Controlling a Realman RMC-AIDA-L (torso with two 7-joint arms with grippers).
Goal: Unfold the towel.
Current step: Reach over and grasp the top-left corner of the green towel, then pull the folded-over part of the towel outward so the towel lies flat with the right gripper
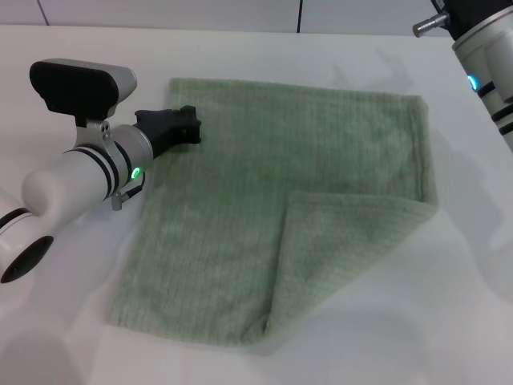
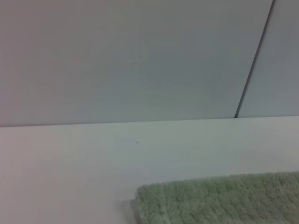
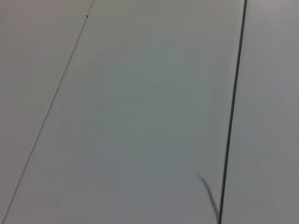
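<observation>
The pale sage-green towel (image 1: 264, 192) lies spread on the white table. Its near right corner (image 1: 345, 241) is folded back over the cloth as a triangular flap. My left gripper (image 1: 191, 127) is low at the towel's left edge near the far left corner, touching or just above the hem. The left wrist view shows that far corner of the towel (image 2: 224, 200) against the table and wall. My right arm (image 1: 489, 72) is raised at the far right, off the towel, and its gripper is out of view.
The white table (image 1: 72, 337) extends all around the towel. A panelled wall (image 2: 140, 60) stands behind the table's far edge. The right wrist view shows only wall panels (image 3: 149, 112).
</observation>
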